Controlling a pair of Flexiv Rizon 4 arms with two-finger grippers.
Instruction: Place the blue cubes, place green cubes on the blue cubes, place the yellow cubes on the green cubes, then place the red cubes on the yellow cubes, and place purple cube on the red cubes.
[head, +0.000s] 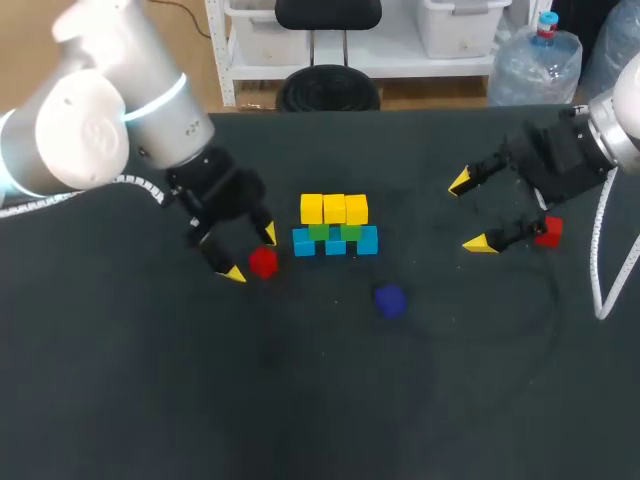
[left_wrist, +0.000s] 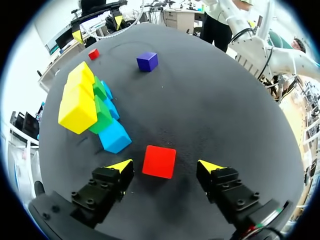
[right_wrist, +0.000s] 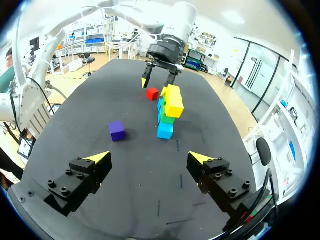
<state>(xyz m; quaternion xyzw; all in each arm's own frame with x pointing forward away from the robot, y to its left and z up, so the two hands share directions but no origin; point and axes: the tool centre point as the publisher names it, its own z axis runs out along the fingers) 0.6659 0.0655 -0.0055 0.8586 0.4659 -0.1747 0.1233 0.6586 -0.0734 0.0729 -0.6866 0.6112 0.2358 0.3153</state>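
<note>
Near the middle of the matte black tabletop (head: 300, 400) stands a small wall of cubes. Three bright blue cubes (head: 335, 243) sit in a row on the surface, two green cubes (head: 318, 232) are seated on them, and three yellow cubes (head: 334, 209) lie side by side as the top layer.

My left fingers (left_wrist: 120, 166) are down at the tabletop just beside one end of the wall, spread wide, with a small red cube (left_wrist: 159, 161) lying between them. A gap shows on each side of it, so neither yellow tip touches it. The cube sits flat on the surface, near the end blue cube but apart from it.

My right fingers (right_wrist: 100, 158) hang well off to the other side of the wall, also spread wide and holding nothing. A second red cube (head: 548, 231) lies on the tabletop close to that arm, just behind one finger — whether it touches the finger I cannot tell.

A dark purple cube (head: 390, 300) rests alone on the tabletop in front of the wall, apart from it and from both red ones, between my two arms.
</note>
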